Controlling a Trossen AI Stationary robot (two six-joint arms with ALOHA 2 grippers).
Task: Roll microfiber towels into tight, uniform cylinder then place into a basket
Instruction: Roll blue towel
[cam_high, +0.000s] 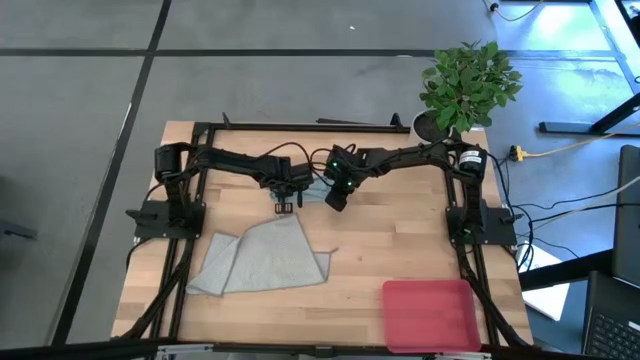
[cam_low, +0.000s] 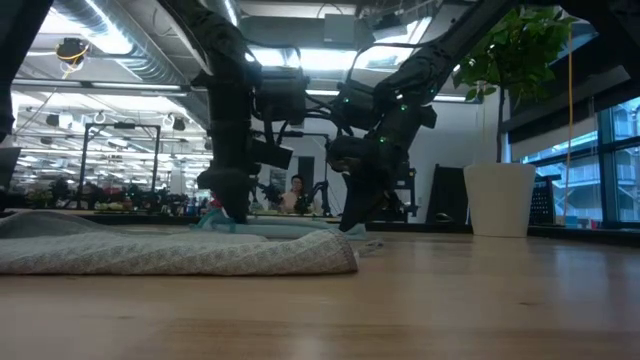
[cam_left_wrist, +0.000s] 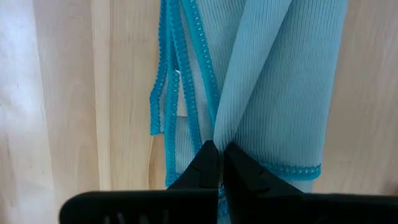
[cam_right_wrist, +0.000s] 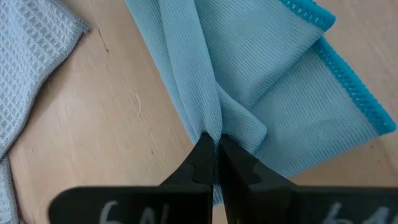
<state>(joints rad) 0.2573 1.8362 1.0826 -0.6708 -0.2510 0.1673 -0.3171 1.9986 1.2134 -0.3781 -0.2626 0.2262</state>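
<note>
Both grippers, left (cam_left_wrist: 217, 163) and right (cam_right_wrist: 214, 152), pinch folds of teal towel (cam_high: 316, 189) near table's back edge, presumably to straighten it for rolling; grey towel (cam_high: 262, 258) centre-left; basket (cam_high: 430, 315) front-right corner

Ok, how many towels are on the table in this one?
2. The teal-blue towel lies bunched at the table's far middle, pinched by both the left gripper and the right gripper. The larger grey-green towel lies loose nearer the front, left of the pink basket.

Both arms reach inward over the table's far middle, left gripper (cam_high: 284, 207) and right gripper (cam_high: 337, 200) fingers pinched together
</note>
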